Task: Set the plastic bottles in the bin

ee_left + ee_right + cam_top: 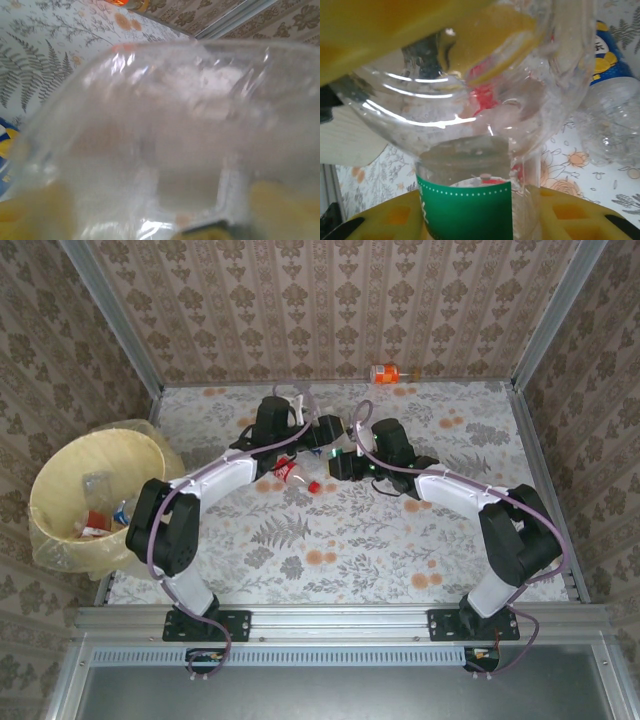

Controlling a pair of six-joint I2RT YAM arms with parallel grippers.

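Green-labelled clear plastic bottle (465, 210) sits clamped between the right gripper's (480, 220) yellow pads above the table's centre, its long axis running toward 12 o'clock in the wrist view. The left gripper (160, 207) is beside its clear body; whether it grips cannot be told. An orange-labelled bottle (385, 373) lies at the table's 12 o'clock, its axis running 3 to 9. The large round pale yellow bin (60, 470) stands at 9 o'clock.

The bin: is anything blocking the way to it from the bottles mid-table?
Nothing loose lies on the table between the bottles and the bin, which stands past the table's left edge. The left arm's forearm crosses that line. The right gripper grips a green-labelled bottle.
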